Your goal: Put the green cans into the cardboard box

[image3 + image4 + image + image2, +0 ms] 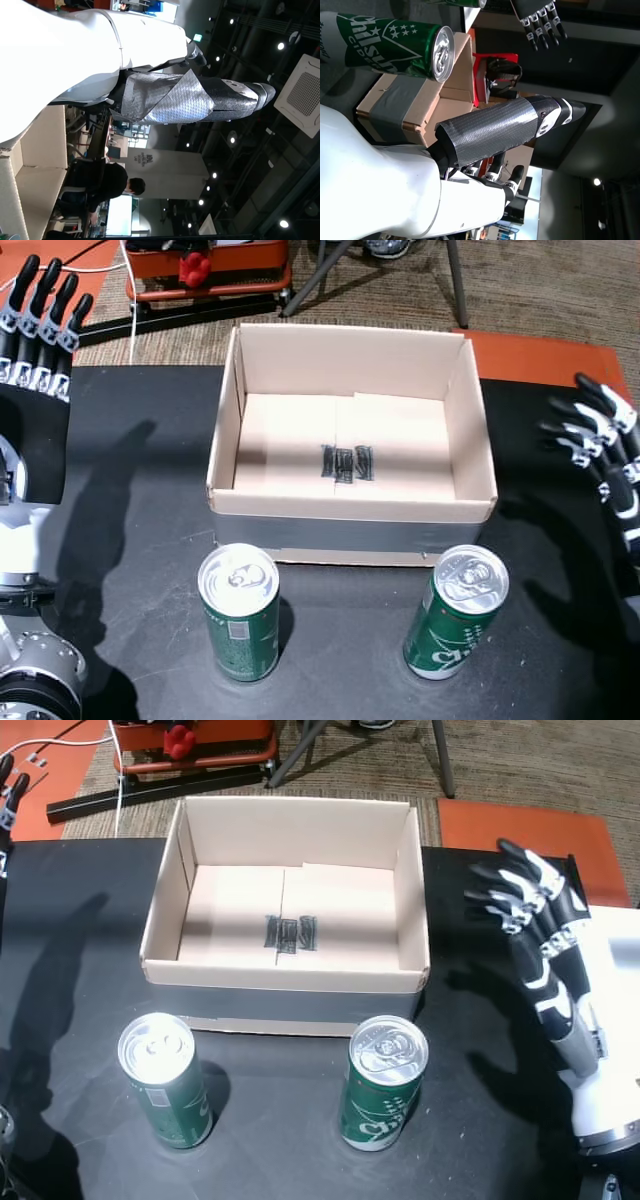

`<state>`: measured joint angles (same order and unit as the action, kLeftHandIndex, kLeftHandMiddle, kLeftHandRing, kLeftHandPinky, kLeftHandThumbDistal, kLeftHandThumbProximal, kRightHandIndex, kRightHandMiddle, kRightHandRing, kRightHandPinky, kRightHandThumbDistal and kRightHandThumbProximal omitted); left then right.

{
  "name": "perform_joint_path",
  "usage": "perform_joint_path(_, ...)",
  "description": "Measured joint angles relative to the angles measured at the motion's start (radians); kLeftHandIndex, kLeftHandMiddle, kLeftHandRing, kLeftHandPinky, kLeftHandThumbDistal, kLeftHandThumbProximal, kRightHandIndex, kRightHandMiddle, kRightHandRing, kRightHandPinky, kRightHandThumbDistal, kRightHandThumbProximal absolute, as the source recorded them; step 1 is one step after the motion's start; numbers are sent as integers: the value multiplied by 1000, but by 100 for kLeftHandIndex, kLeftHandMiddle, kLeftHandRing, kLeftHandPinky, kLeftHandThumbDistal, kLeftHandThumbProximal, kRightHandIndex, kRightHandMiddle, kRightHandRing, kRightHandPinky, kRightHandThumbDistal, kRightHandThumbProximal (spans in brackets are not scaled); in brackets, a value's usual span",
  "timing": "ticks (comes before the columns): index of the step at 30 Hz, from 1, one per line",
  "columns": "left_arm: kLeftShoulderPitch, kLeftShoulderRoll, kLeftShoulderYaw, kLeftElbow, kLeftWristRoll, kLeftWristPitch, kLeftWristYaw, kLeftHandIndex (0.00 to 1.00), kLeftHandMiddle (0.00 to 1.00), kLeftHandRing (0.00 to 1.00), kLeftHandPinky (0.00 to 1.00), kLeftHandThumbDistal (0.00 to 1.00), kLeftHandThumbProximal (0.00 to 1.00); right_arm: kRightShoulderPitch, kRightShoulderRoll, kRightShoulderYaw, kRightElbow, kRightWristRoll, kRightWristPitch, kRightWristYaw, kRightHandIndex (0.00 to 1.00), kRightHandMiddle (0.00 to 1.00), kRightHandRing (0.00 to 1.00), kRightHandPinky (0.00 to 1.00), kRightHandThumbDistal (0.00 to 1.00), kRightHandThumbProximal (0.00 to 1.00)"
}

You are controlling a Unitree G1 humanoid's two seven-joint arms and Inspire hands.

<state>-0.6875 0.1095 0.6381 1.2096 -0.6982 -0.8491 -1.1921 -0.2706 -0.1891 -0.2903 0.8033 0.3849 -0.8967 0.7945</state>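
Observation:
Two green cans stand upright on the black table in front of the cardboard box (pixel 350 505) (pixel 285 975). One can (pixel 240 612) (pixel 165 1080) is at the box's front left, the other can (pixel 456 612) (pixel 383 1082) (pixel 395 47) at its front right. The box is open-topped and holds nothing. My left hand (pixel 38 325) hovers open at the far left, well away from the cans. My right hand (pixel 600 445) (pixel 540 925) (pixel 505 130) hangs open to the right of the box, fingers spread, above and right of the nearer can.
The black table (pixel 340 680) carries only the box and cans. Behind it lie brown carpet, an orange-red cart (pixel 210 270) and a stand's metal legs (pixel 330 270). An orange mat (pixel 520 825) lies at the back right. A seated person (pixel 110 187) shows in the left wrist view.

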Motion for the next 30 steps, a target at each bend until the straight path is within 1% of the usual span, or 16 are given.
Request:
perform_joint_path(1, 0, 0, 0, 0, 0, 0, 0, 100, 100, 100, 100, 70, 100, 0, -1, 2, 2, 0, -2, 3, 70, 71, 79, 90, 100, 76)
perform_joint_path(4, 0, 0, -2, 0, 0, -7, 0, 100, 100, 100, 100, 72, 100, 0, -3, 8, 13, -1, -9, 14, 70, 71, 80, 91, 100, 76)
perform_joint_path(6, 0, 0, -4, 0, 0, -11, 0, 100, 100, 100, 100, 70, 100, 0, -5, 13, 22, -3, -11, 22, 69, 71, 79, 91, 100, 77)
perform_joint_path(8, 0, 0, -4, 0, 0, -11, -1, 100, 100, 100, 100, 71, 100, 0, -12, 24, 38, -14, -19, 31, 71, 72, 80, 92, 100, 79)
perform_joint_path(10, 0, 0, -4, 0, 0, -11, -1, 100, 100, 100, 100, 73, 100, 1, -20, 36, 48, -27, -27, 37, 71, 72, 79, 92, 100, 79)
perform_joint_path(13, 0, 0, -9, 0, 2, -20, 0, 100, 100, 100, 100, 71, 100, 5, -27, 47, 61, -40, -29, 35, 73, 73, 79, 92, 100, 79)
perform_joint_path(17, 0, 0, -9, 0, 2, -20, 0, 100, 100, 100, 100, 71, 99, 17, -31, 54, 68, -47, -29, 34, 76, 75, 81, 93, 100, 77)
perform_joint_path(30, 0, 1, -8, 0, 2, -19, -1, 100, 100, 100, 100, 69, 100, 19, -43, 85, 67, -67, -3, 39, 76, 77, 82, 94, 100, 72)
